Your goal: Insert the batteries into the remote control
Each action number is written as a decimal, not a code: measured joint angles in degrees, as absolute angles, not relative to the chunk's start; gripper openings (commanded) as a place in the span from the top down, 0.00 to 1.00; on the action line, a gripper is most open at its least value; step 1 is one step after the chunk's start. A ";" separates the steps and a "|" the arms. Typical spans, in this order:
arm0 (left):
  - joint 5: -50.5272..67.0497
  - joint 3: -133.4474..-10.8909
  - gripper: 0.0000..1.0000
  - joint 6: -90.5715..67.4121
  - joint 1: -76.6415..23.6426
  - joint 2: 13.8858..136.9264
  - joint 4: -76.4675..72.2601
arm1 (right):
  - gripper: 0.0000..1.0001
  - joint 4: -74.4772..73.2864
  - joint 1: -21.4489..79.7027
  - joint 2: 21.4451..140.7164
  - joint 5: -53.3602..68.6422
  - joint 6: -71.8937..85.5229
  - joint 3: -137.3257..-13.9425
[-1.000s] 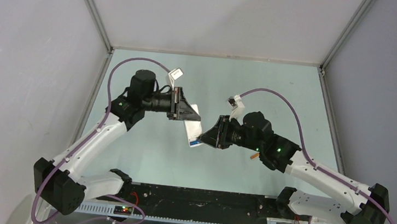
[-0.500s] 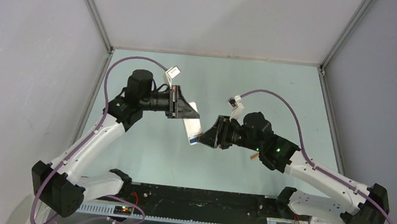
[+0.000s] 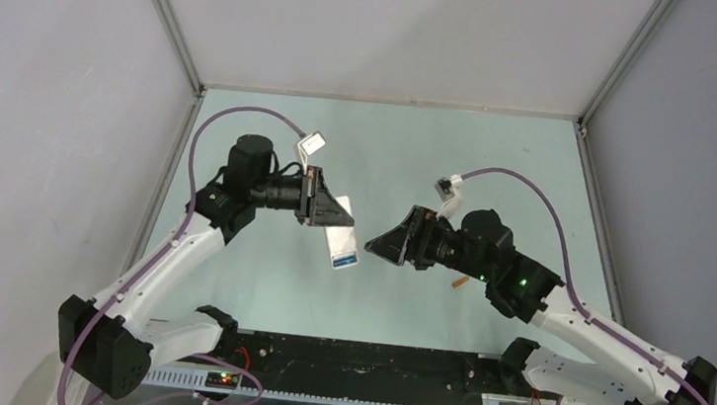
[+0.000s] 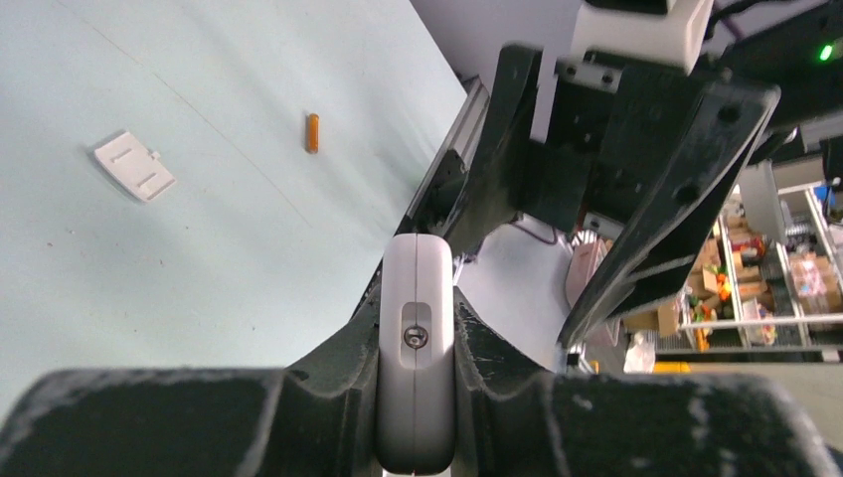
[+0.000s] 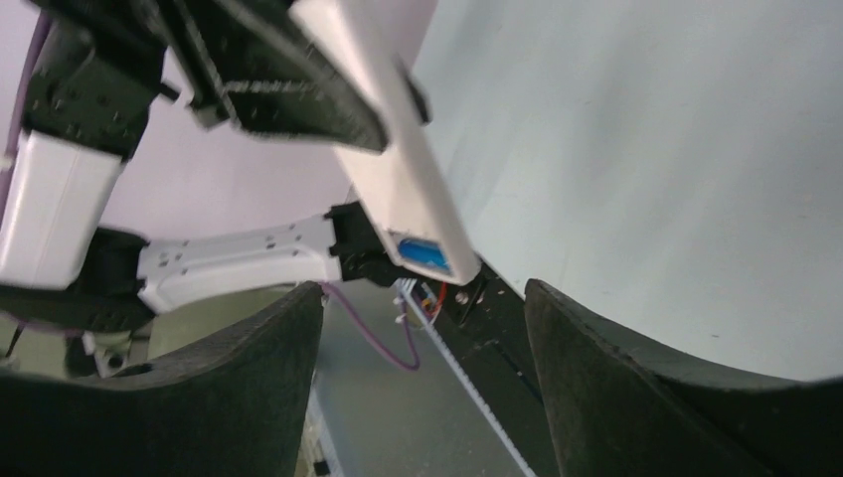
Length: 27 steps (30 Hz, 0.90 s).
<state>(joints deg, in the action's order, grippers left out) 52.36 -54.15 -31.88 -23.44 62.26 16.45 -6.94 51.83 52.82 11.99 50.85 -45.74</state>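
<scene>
My left gripper (image 3: 330,218) is shut on the white remote control (image 3: 342,246) and holds it in the air, lower end slanting toward the table. In the left wrist view the remote (image 4: 418,348) sits edge-on, pinched between both fingers. In the right wrist view a blue battery (image 5: 425,255) lies in the open compartment at the remote's (image 5: 393,164) lower end. My right gripper (image 3: 385,245) is open, a short gap to the right of the remote, with nothing between its fingers (image 5: 249,368). The orange battery (image 3: 461,283) lies on the table beside the right arm and shows again as the orange battery (image 4: 312,132).
A small white battery cover (image 4: 134,165) lies on the pale green table (image 3: 258,272) not far from the orange battery. Grey walls close the table in on three sides. A black rail (image 3: 359,361) runs along the near edge between the arm bases.
My right gripper has opened and drawn back to the right, away from the remote's lower end. The left arm has shifted the remote slightly left and nearer.
</scene>
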 measured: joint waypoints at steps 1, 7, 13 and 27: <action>52.88 -53.74 1.00 -31.18 -23.44 62.08 16.51 | 0.27 -7.62 51.55 52.40 11.00 51.16 -45.74; 55.33 -51.40 1.00 -25.93 -23.44 57.98 16.91 | 0.41 -21.28 48.69 51.48 -1.23 57.52 -45.45; 55.96 -51.35 1.00 -22.79 -23.44 53.63 16.69 | 0.32 -37.17 45.91 54.96 -13.23 66.04 -43.70; 53.98 -50.33 1.00 -21.37 -23.44 50.83 16.60 | 0.38 -48.21 36.84 64.25 -23.00 71.90 -38.22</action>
<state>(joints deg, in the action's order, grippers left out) 53.98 -50.33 -21.37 -23.44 50.83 16.60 -48.21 36.84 64.25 -23.00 71.90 -38.22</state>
